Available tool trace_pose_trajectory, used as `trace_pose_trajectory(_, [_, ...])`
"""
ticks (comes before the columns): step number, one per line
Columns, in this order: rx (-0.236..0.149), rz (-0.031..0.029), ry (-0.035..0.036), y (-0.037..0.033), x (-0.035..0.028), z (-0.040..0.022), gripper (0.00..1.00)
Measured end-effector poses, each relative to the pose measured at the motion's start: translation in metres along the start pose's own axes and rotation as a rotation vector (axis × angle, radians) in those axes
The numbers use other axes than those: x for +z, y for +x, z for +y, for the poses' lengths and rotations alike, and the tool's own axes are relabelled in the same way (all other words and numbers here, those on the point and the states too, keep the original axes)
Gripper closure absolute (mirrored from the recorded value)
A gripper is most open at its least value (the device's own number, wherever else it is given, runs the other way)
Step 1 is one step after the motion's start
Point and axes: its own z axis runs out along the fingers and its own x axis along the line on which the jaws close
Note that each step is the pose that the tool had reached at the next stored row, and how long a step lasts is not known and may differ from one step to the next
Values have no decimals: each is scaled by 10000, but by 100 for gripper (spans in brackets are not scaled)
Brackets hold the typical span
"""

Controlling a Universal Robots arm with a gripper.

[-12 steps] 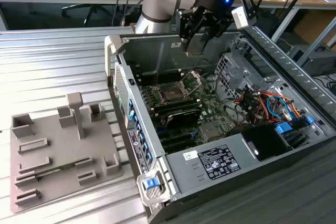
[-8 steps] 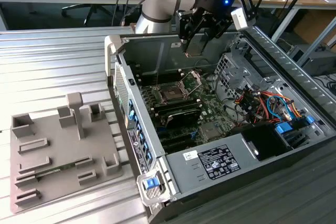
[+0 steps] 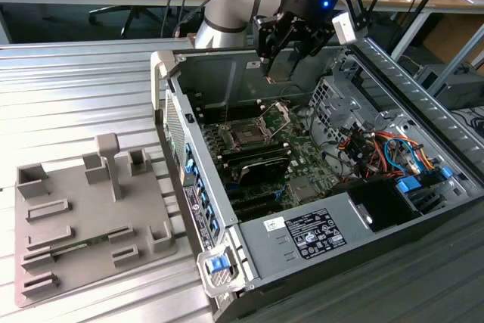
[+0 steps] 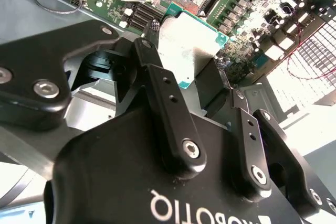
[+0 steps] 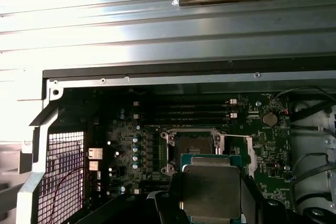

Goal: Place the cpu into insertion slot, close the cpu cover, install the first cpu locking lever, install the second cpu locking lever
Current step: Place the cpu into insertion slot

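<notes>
The hand [image 3: 281, 62] is clamped on the cpu [image 4: 189, 45], gripping it by its edges and holding it in the air inside the open computer case [image 3: 198, 194], above the insertion slot [image 3: 247, 135]. The slot looks bare. The cpu cover [image 3: 278, 117] seems to stand raised at the exterior view's right of it. No step is complete: seating, cover and both levers are left.
</notes>
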Motion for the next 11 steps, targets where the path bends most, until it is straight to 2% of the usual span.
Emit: trace_pose_trajectory(11, [0, 0, 0, -1, 40, -4, 47])
